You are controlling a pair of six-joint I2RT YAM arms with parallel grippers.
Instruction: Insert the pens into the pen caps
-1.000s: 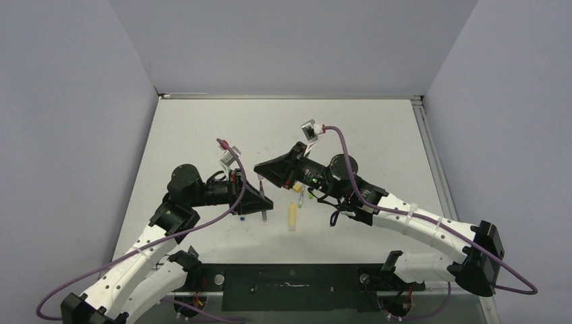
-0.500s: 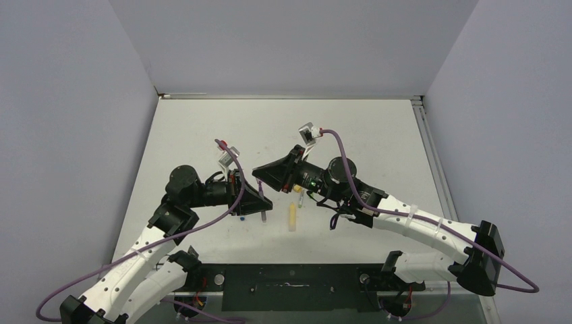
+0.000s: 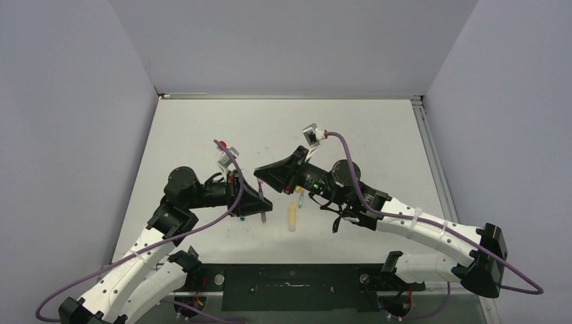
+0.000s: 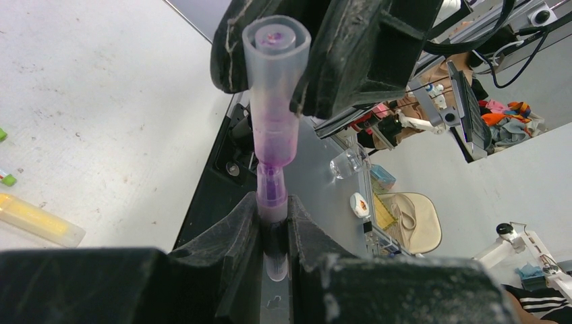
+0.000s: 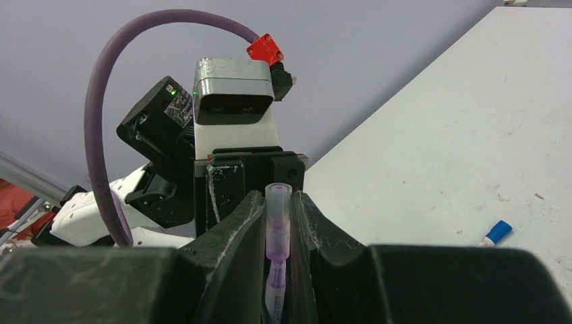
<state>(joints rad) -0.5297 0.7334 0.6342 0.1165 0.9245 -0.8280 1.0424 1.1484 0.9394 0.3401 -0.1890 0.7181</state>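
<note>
- While both arms meet over the middle of the counter (image 3: 351, 128), the work is held in the air between them, clear of the surface.
- Left gripper (image 4: 273, 226): clenched on a long, narrow purple piece, which I take for the purple pen (image 4: 272, 192). Its tip end sticks out of the fingers toward the other arm.
- Directly past the pen, on the same line: the purple cap (image 4: 275, 101), a translucent tube tinted purple, wider than the pen.
- Right gripper (image 5: 277, 223): clamped on that cap, fingers (image 5: 236, 229) pinching from either side.
- Key relation: the pen's long axis and the cap's axis look collinear, running straight from one gripper to the other. The pen's narrow end touches the cap's mouth. Cannot tell whether it is fully seated or only started.
- Judgement: the next move is a push along that shared axis, the grippers closing on each other. Any sideways offset would likely cock the cap or slip it in the grip.
- Neither arm is nearer, since each already holds its half.
- Right of the pair, on the counter: the yellow marker (image 3: 292, 217), lying flat with its long axis running near to far. It sits nearer the right arm, untouched and apart from both grippers.
</note>
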